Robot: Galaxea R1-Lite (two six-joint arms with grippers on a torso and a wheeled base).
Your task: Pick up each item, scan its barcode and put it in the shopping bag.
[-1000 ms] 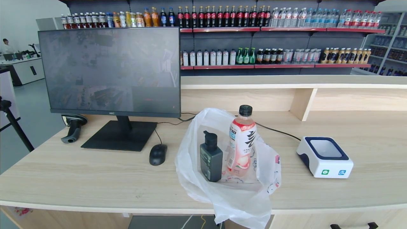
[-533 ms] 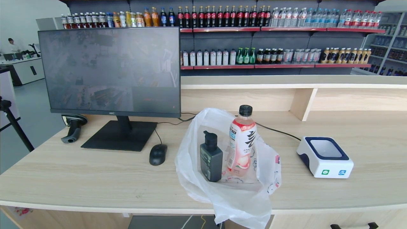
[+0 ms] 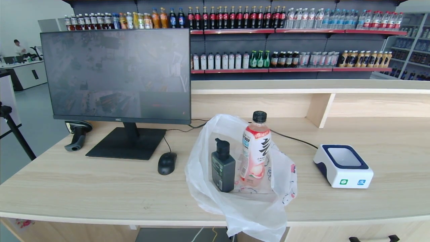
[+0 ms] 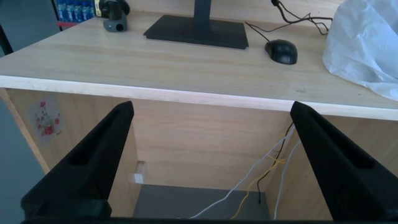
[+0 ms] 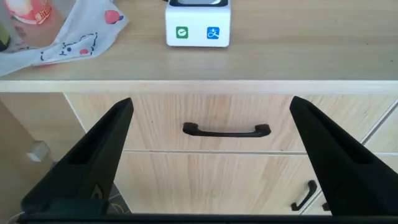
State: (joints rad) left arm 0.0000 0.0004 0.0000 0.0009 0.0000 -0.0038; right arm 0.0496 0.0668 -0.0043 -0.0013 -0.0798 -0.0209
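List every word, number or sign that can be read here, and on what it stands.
Nothing reads clearly enough to quote.
White box-shaped scanner with dark blue rim: one green and one blue square icon, no words.
Pink plastic drink bottle with black cap: large dark label characters, blurred.
Dark rectangular pump bottle: small label print, blurred.
Black flat monitor: tiny mark on lower frame, too small.

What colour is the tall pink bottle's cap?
The round plastic cap is black, best in head view.
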